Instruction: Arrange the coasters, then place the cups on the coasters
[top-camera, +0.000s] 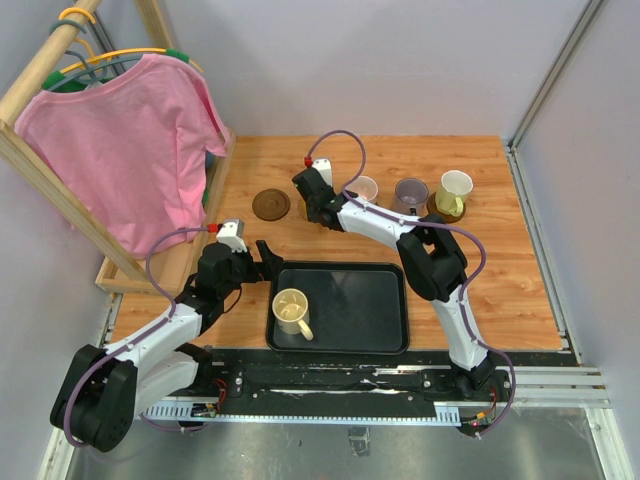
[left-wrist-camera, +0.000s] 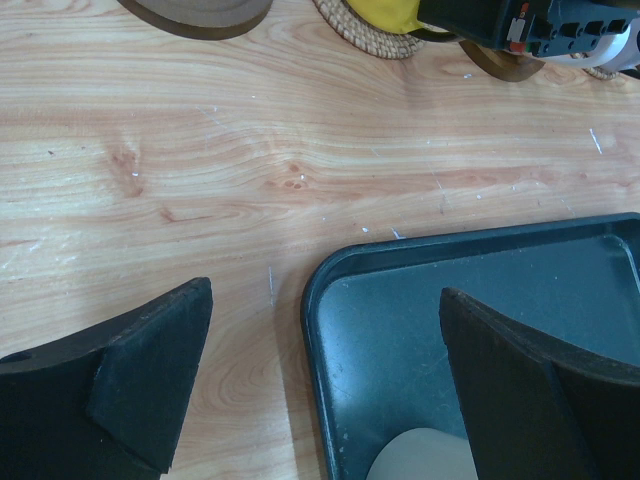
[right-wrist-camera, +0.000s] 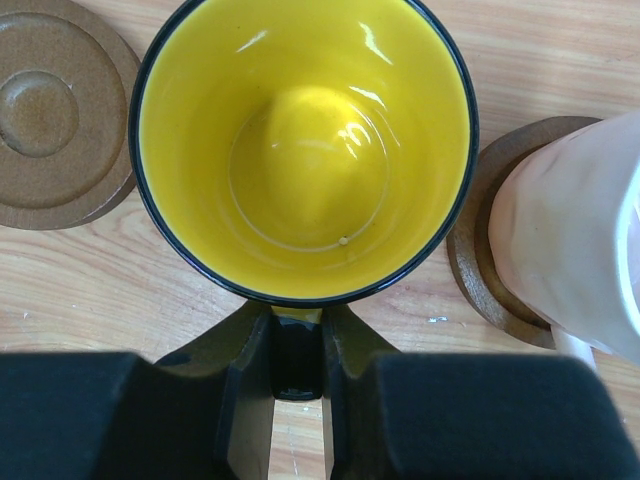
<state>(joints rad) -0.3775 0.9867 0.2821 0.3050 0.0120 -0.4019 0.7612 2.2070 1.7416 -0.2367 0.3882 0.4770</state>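
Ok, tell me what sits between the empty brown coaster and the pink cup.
The yellow mug, its handle clamped in the right pincer. The right wrist view shows it plainly, with the empty coaster on one side and the pink cup on the other.

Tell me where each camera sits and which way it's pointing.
Top external: above, behind the robot, looking down on the table; left arm and right arm show whole.
Left wrist: faces down past its open left claw at the black tray's corner.
Right wrist: looks straight into the yellow cup, the right claw pinching its handle.
Shared: top and left wrist both show the tray.
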